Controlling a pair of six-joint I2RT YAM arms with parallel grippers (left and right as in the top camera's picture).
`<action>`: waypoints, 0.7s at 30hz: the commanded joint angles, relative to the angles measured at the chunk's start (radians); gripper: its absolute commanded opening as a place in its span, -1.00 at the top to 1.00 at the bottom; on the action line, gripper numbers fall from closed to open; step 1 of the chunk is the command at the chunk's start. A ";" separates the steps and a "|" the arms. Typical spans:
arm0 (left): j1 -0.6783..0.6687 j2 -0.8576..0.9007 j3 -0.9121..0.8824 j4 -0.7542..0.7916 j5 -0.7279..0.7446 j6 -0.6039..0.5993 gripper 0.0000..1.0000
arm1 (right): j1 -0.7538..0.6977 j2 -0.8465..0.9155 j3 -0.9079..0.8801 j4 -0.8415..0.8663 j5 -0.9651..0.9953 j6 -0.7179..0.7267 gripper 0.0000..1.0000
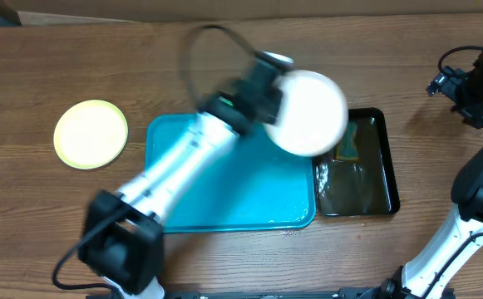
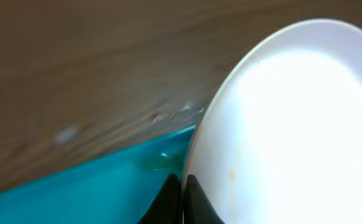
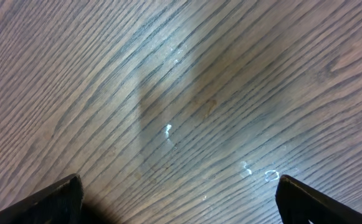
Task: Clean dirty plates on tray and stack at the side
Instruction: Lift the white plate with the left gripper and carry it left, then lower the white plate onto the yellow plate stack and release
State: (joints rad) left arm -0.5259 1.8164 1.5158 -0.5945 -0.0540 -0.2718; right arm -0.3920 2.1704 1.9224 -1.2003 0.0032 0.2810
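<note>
Overhead: the left gripper [image 1: 273, 93] is gripping a white plate [image 1: 309, 112] by its rim, holding it above the tray's [image 1: 258, 193] right edge and the black tray [image 1: 382, 178] just beside it. A pale yellow plate [image 1: 91, 134] is lying on the table [image 1: 75, 58], left of the tray and apart from it, wood showing all round it.

Left wrist: only here is a faint orange smear [image 2: 233, 175] showing on the plate.

Right wrist: the right gripper [image 3: 179, 190] is hanging over wood, fingers spread wide, holding nothing.

Bright, even light overhead; motion blur smears the white robot arm [image 1: 183, 166] at frame centre, and glare bleaches the round white plate [image 1: 308, 112].
</note>
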 commanded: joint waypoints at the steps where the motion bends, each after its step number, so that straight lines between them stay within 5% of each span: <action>1: 0.230 0.001 0.019 -0.061 0.266 -0.103 0.92 | 0.003 -0.010 0.008 0.003 -0.005 0.005 -1.00; 13: 0.966 0.002 -0.010 -0.249 0.200 -0.091 0.91 | 0.003 -0.010 0.008 0.004 -0.005 0.005 -1.00; 21: 1.148 0.002 -0.095 -0.167 0.200 -0.098 0.91 | 0.003 -0.010 0.008 0.004 -0.005 0.005 -1.00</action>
State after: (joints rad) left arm 0.6086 1.8183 1.4601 -0.7834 0.1379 -0.3462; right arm -0.3920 2.1704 1.9224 -1.1980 0.0036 0.2810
